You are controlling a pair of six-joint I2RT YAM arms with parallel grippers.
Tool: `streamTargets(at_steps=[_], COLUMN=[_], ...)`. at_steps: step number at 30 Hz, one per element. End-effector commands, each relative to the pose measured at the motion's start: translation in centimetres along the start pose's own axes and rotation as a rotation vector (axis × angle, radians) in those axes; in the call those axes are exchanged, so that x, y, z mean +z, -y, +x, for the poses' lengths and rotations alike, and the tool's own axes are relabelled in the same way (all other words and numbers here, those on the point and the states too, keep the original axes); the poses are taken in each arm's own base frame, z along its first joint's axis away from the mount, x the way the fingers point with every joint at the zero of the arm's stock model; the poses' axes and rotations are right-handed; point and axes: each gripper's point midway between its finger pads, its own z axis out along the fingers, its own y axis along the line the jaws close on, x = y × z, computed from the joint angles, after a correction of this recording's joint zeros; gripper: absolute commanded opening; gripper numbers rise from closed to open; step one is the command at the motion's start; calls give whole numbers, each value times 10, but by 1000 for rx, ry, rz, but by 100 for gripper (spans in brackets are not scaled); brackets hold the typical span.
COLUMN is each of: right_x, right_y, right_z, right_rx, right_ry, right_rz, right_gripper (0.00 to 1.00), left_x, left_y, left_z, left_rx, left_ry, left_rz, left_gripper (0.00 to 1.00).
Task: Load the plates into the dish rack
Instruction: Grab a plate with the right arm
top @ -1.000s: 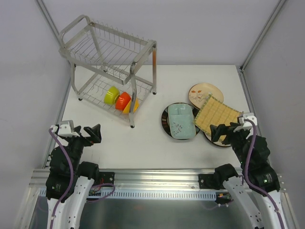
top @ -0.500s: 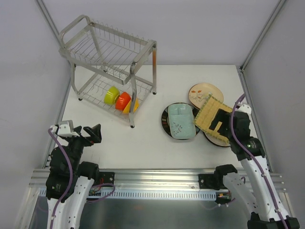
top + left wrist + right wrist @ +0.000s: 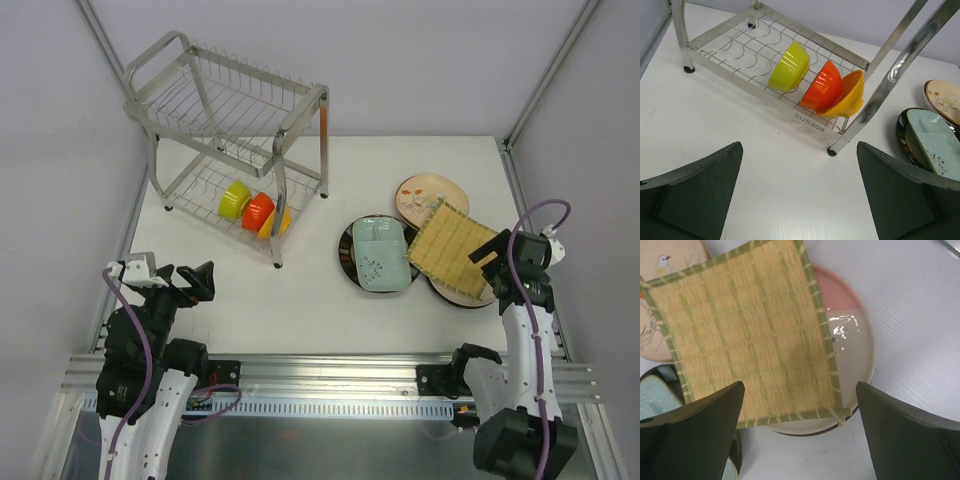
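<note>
Our right end effector (image 3: 799, 390) has swung over the yellow woven plate (image 3: 750, 330), spread wide, holding nothing. We see that plate right under it, atop other plates (image 3: 852, 335), dish rack (image 3: 225, 130) far left.

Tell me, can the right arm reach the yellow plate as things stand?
Probably yes: the right gripper hangs open above the yellow plate, which lies on top of a round plate, with nothing covering it.

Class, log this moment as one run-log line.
left end effector open, facing dish rack | right end effector open over yellow woven plate | plates on table, none racked | three bowls in lower tier
</note>
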Motion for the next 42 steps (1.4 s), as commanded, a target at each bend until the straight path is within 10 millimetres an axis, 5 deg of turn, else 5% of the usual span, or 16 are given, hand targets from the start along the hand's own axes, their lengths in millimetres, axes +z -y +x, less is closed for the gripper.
streamTargets(at_steps=[1,16,22,32,42], right_x=[15,59,64,58,67], right_y=[-8,-2,-12,-46,-28], right_z=[0,32,47,35,57], right_rx=[137,244,242,212,259], right_ry=[-26,-177,-241,-201,-214], right_rz=[-61,-100,-170,-385,-319], right_gripper=[100,97,96,88,83], left_x=[0,-1,-1,-1,-1], left_y=[6,4,4,4,4], left_z=[-2,-3,-3,-3,-2], left_rx=[-8,8,6,7,8], left_ry=[15,26,30,29,26], left_rz=[34,31,29,30,31], left_gripper=[99,99,99,99,99])
